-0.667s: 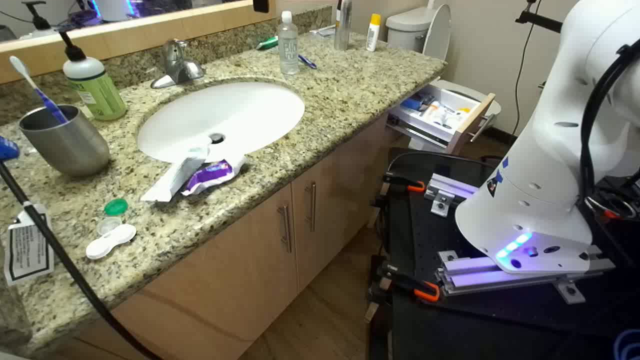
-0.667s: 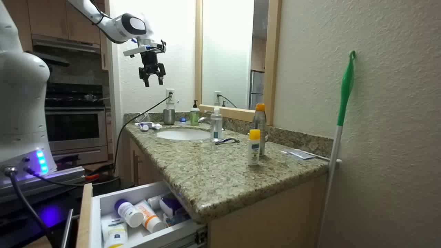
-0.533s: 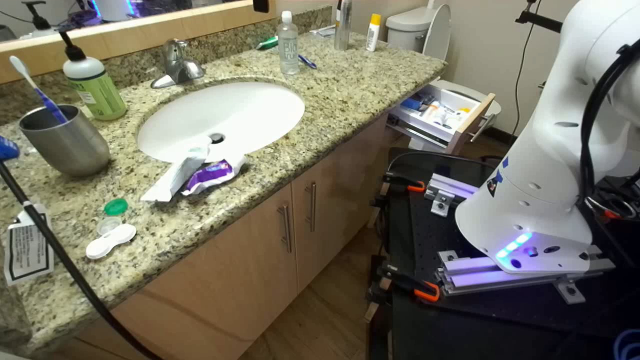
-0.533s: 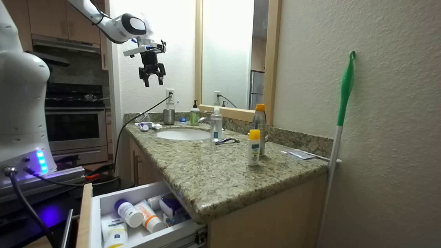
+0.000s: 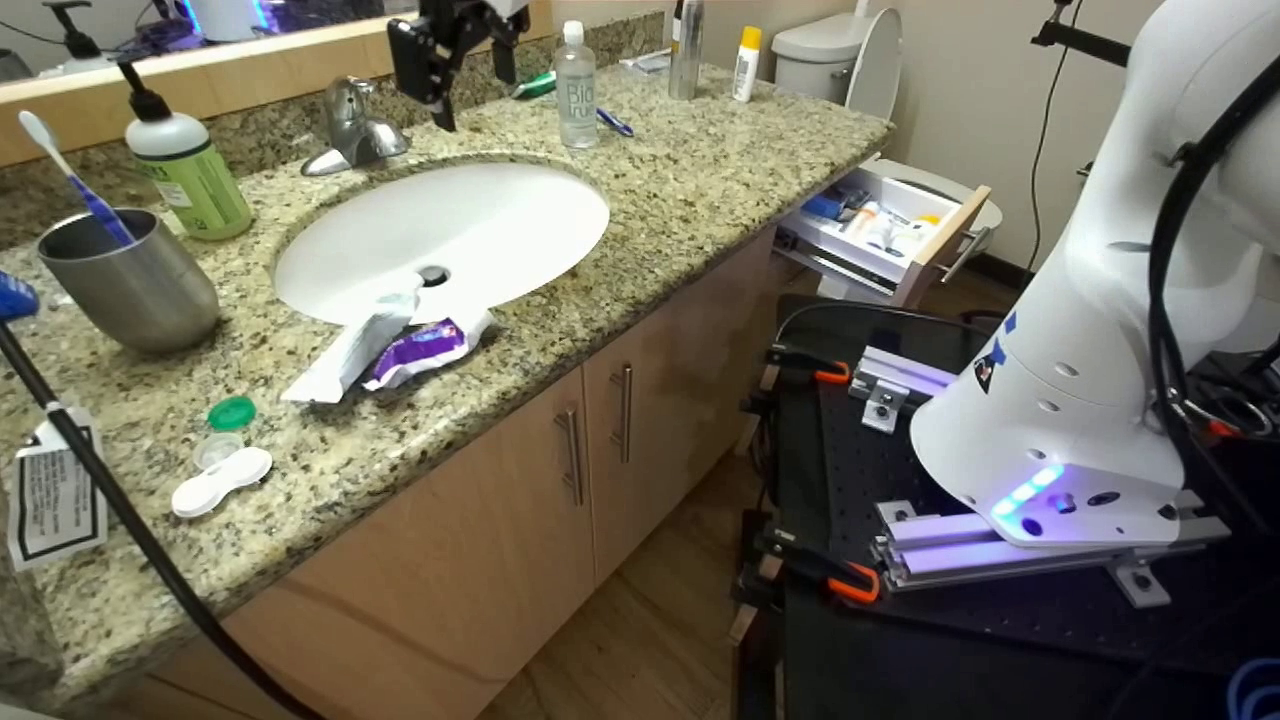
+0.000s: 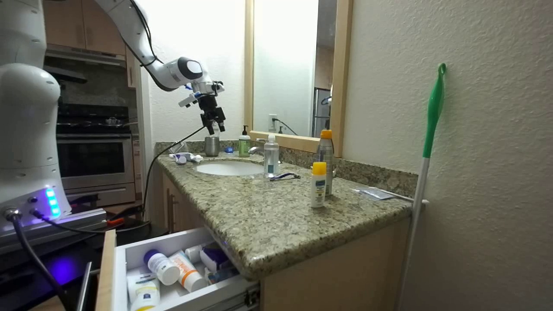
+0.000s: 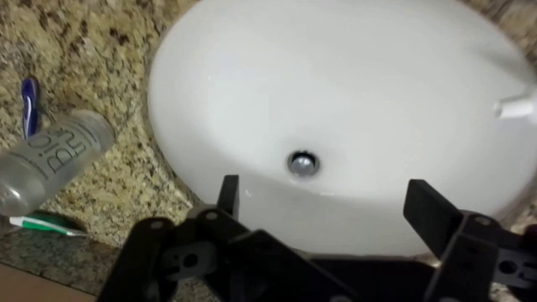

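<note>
Tool: black two-finger gripper (image 7: pixel 324 191) hangs in the air above the speckled tan granite counter (image 7: pixel 109 54), fingertips angled down, jaws spread wide; white ceramic shows through the gap.

Nearest below the gripper: white oval ceramic sink basin (image 7: pixel 293 84), apart from the fingertips. Its round metal drain (image 7: pixel 303 163) is seen just past the fingertips and between them (off-centre, closer to one finger).

Clear cylindrical plastic bottle with dark lettering (image 7: pixel 58 157): to one side, outside the gripper's span and apart from it; upright in both exterior views. Slim blue handle-shaped item (image 7: pixel 29 107) beside the bottle. Slender green-and-white item (image 7: pixel 46 224) on the bottle's other side, by the granite backsplash (image 7: pixel 54 249).

In an exterior view the gripper appears between the bottle and the shiny chrome faucet (image 5: pixel 360 140). Lower than the gripper and well apart from it, at the basin's rim: crumpled white tube-like item (image 5: pixel 345 350) next to a white-and-purple packet (image 5: pixel 425 350). Also well apart: brushed-metal cup (image 5: pixel 135 290) holding a blue-and-white toothbrush (image 5: pixel 85 195).
</note>
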`<state>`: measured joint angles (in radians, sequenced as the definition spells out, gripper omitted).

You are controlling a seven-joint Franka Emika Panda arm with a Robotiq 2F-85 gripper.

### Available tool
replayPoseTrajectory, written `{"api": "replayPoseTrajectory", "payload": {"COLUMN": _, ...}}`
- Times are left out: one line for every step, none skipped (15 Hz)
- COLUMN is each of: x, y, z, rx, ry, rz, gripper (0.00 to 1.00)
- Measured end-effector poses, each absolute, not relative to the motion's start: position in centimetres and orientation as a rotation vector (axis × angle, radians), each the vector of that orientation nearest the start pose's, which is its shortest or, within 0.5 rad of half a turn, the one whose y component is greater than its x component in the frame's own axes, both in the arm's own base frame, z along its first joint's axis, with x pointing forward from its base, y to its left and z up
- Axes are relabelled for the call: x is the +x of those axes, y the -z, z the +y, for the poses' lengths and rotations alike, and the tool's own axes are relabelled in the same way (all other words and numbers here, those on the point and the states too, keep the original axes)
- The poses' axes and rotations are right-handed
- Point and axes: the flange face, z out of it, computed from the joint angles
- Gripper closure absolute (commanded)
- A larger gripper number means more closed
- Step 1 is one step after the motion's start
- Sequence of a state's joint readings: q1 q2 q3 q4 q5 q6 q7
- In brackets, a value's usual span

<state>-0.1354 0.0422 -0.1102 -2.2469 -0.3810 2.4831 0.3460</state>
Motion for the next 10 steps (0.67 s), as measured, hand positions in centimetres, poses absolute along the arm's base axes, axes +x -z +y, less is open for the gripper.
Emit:
{"api": "replayPoseTrajectory", "payload": {"x": 54.8, "y": -35.5, "z": -13.5, "rx": -3.348, "ry": 0.425, "rz": 0.571, "gripper": 0.0}}
{"api": "replayPoseTrajectory", "payload": {"x": 56.7, "y": -34.7, "z": -14.1, "rx": -3.352, "ry": 0.5, "rz": 0.624, "gripper": 0.0}}
{"api": "replayPoseTrajectory", "payload": {"x": 58.6, "y": -34.4, "z": -14.8, "rx": -3.354, "ry": 0.575, "rz": 0.679, "gripper": 0.0}}
{"api": "replayPoseTrajectory", "payload": {"x": 60.4, "y": -34.7, "z": -15.6, "rx": -3.352, "ry": 0.651, "rz": 0.739, "gripper": 0.0}}
{"api": "replayPoseTrajectory", "payload": {"x": 62.1, "y": -35.3, "z": -16.2, "rx": -3.345, "ry": 0.725, "rz": 0.807, "gripper": 0.0}}
{"api": "replayPoseTrajectory", "payload": {"x": 63.5, "y": -36.2, "z": -16.4, "rx": -3.327, "ry": 0.788, "rz": 0.86, "gripper": 0.0}}
{"api": "replayPoseTrajectory", "payload": {"x": 64.2, "y": -36.7, "z": -16.3, "rx": -3.32, "ry": 0.814, "rz": 0.866, "gripper": 0.0}}
{"api": "replayPoseTrajectory", "payload": {"x": 64.2, "y": -36.6, "z": -16.1, "rx": -3.32, "ry": 0.812, "rz": 0.863, "gripper": 0.0}}
{"api": "replayPoseTrajectory", "payload": {"x": 64.1, "y": -36.4, "z": -16.1, "rx": -3.322, "ry": 0.805, "rz": 0.863, "gripper": 0.0}}
{"api": "replayPoseTrajectory", "payload": {"x": 64.0, "y": -36.3, "z": -16.2, "rx": -3.323, "ry": 0.8, "rz": 0.867, "gripper": 0.0}}
